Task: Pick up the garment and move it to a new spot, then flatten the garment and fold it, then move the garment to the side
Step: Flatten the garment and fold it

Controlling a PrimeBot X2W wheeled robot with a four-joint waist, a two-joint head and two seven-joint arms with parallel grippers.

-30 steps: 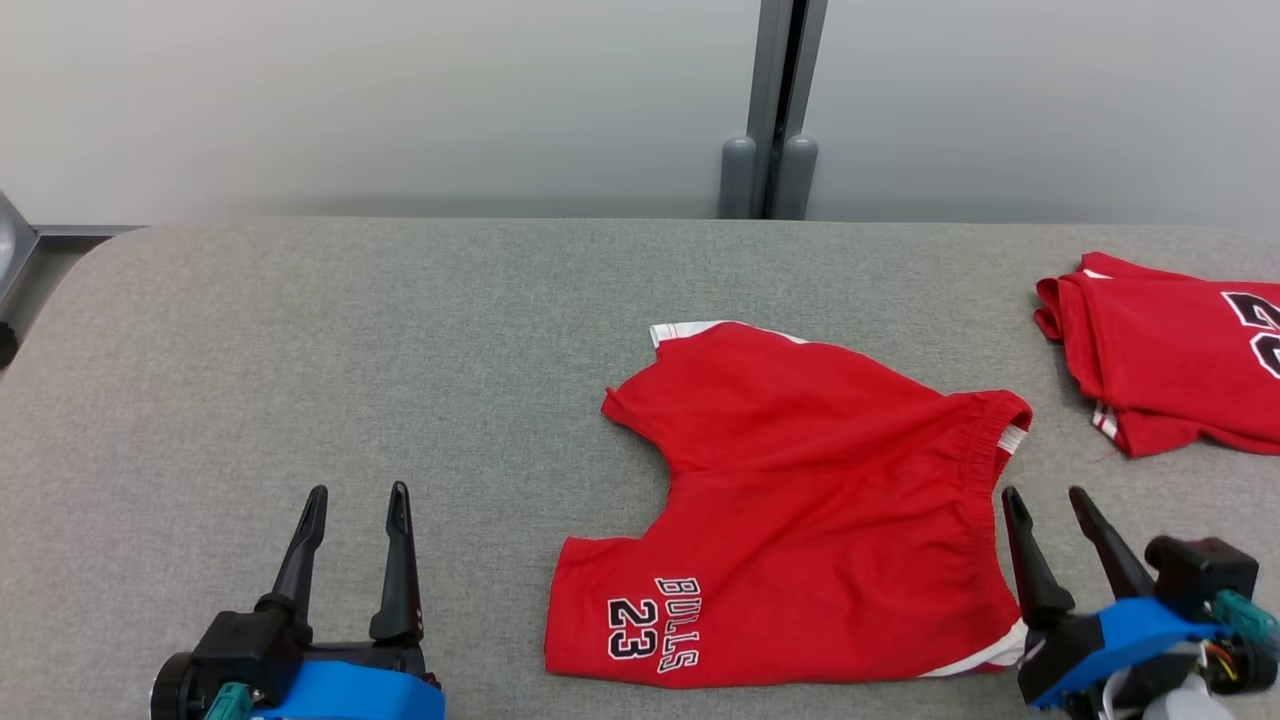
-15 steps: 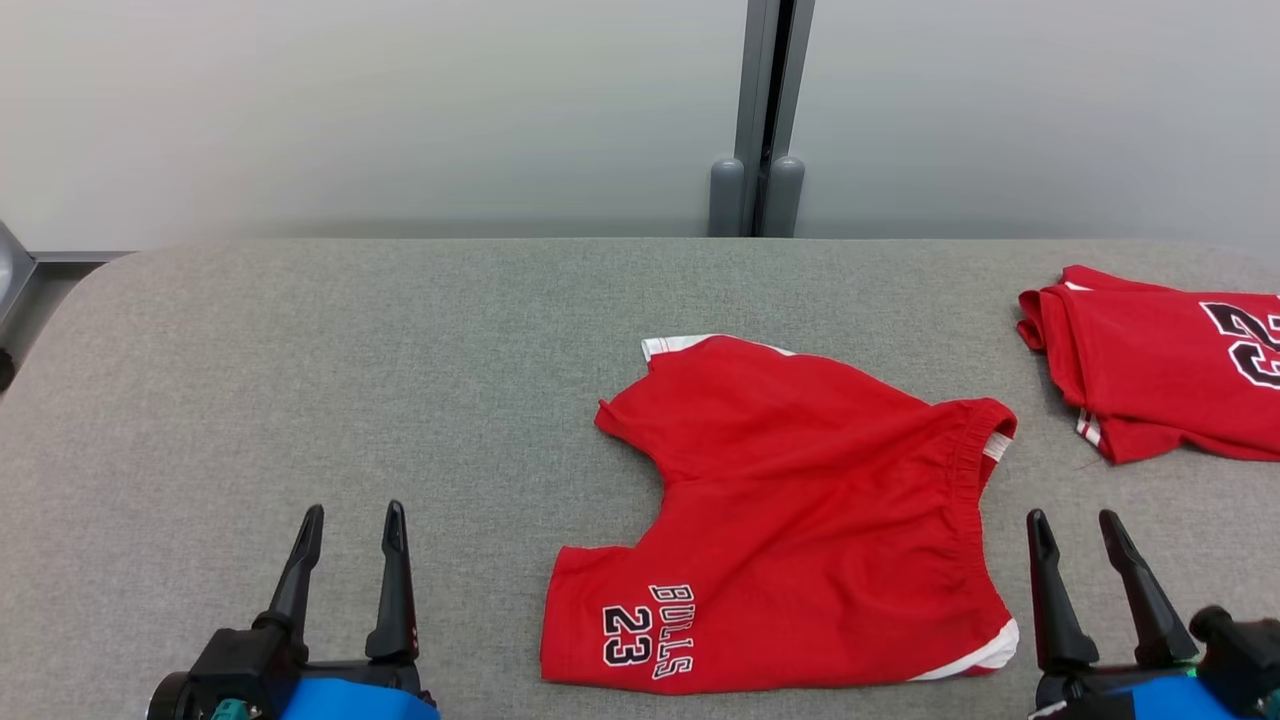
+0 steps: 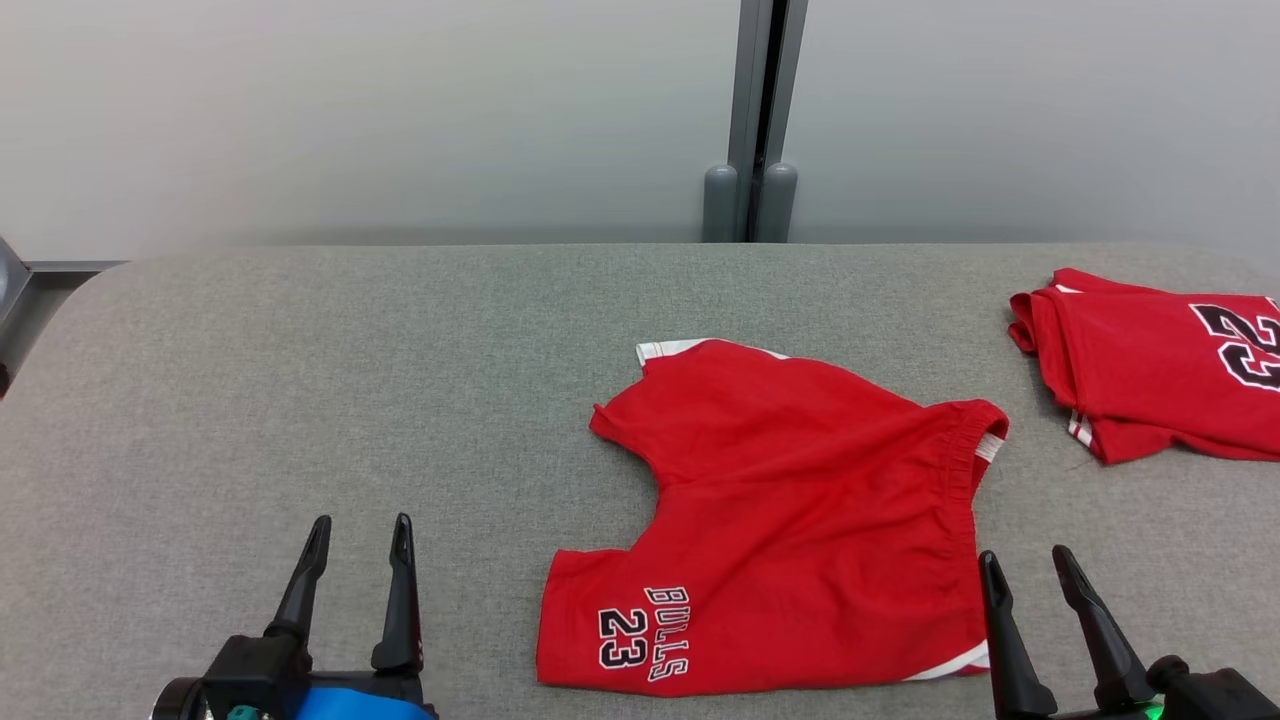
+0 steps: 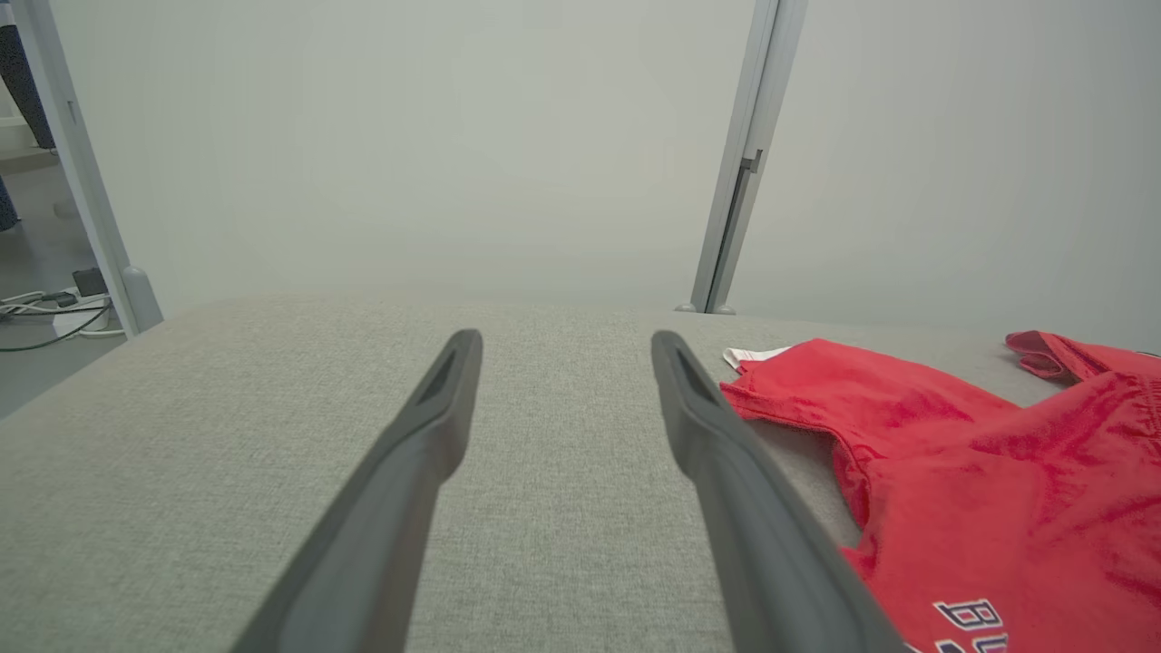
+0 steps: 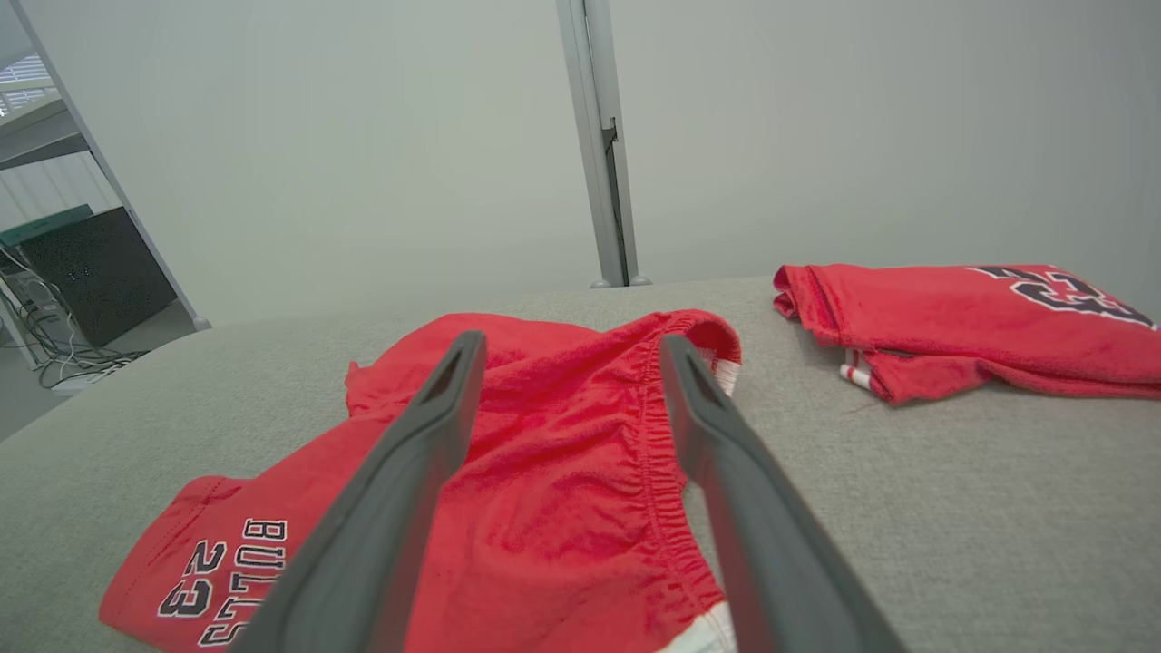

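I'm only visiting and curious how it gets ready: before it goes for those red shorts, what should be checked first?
1. The left end effector is open and holds nothing: ok.
2. The right end effector is open and holds nothing: ok.
3. The red shorts lie on the table, untouched: ok.
4. Shorts lying flat: not ok, the waistband is bunched and the far leg is rumpled.
5. The folded red garment lies apart from the shorts: ok.

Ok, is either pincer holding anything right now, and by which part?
Nothing is held. The left pincer and right pincer both stand open and empty; the red shorts lie on the table.
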